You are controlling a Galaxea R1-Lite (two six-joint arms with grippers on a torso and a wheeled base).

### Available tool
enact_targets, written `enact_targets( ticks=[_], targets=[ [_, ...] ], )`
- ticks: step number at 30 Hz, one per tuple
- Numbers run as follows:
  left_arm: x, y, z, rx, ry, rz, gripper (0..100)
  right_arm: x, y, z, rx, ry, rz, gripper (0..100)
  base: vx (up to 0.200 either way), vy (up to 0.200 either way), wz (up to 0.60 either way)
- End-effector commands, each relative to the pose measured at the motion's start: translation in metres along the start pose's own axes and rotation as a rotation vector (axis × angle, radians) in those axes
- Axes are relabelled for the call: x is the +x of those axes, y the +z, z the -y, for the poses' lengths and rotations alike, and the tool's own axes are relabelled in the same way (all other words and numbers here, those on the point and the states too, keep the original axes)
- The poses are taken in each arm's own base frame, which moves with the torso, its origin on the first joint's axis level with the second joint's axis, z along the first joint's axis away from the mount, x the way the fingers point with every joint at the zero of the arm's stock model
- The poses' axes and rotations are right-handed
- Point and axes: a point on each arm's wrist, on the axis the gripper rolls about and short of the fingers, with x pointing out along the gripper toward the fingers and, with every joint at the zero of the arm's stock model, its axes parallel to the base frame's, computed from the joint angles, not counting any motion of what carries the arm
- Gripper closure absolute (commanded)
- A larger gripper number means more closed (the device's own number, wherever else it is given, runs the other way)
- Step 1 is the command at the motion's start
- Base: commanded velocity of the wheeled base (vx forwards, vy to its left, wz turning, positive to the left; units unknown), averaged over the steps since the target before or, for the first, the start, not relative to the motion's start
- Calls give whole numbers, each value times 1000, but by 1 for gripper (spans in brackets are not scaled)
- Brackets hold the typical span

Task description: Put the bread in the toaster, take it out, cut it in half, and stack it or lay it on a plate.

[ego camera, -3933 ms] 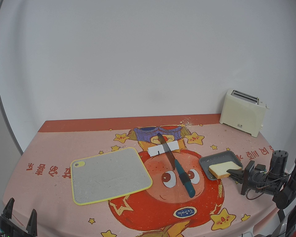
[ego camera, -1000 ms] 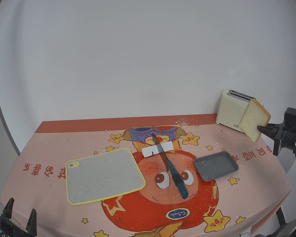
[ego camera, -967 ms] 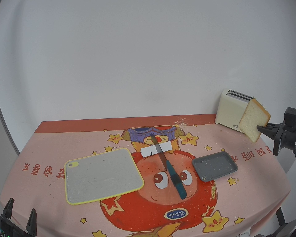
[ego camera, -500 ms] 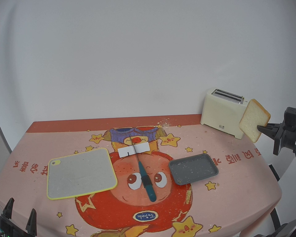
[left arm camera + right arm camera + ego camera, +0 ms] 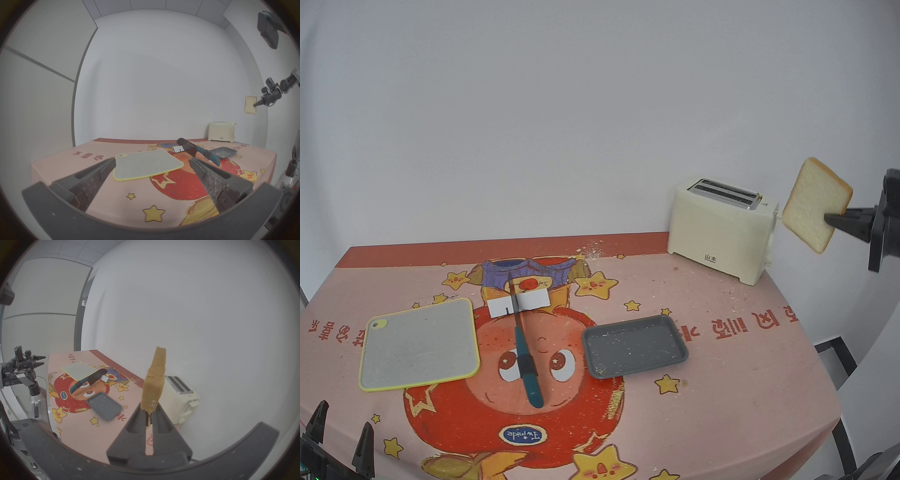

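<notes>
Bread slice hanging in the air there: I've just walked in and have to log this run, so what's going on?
The right tool holds the bread slice by one edge, up in the air beside the toaster and higher than its slots; the slice is not yet in. The left tool hangs open, low at the table's near edge. On the table lie a cutting board, a knife and a grey plate bearing only crumbs.

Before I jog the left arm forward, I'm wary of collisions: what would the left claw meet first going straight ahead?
Probably nothing on the table: the cutting board lies straight ahead of the open left claw, but the claw should pass above it.
</notes>
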Motion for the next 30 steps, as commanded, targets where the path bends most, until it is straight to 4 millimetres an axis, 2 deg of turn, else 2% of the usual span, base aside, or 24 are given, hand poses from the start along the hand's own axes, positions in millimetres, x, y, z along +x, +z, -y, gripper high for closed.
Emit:
enact_targets(
  ticks=[1,3,8,18,22,30],
  targets=[
    [1,-5,0,2,1,-8,0,42,20,28,-60,50,-49,100,200,0,0],
    [1,-5,0,5,-1,-8,0,49,24,33,-62,58,-57,100,200,0,0],
    [1,-5,0,5,-2,-8,0,67,31,38,-63,87,-59,100,0,0,0],
    [1,-5,0,5,-4,-7,0,92,34,52,-60,82,-59,100,0,0,0],
    [0,-5,0,5,-4,-5,0,101,37,58,-59,82,-62,100,100,0,0],
    [1,-5,0,6,-6,-7,0,124,31,67,-43,98,-96,100,0,0,0]
  ],
)
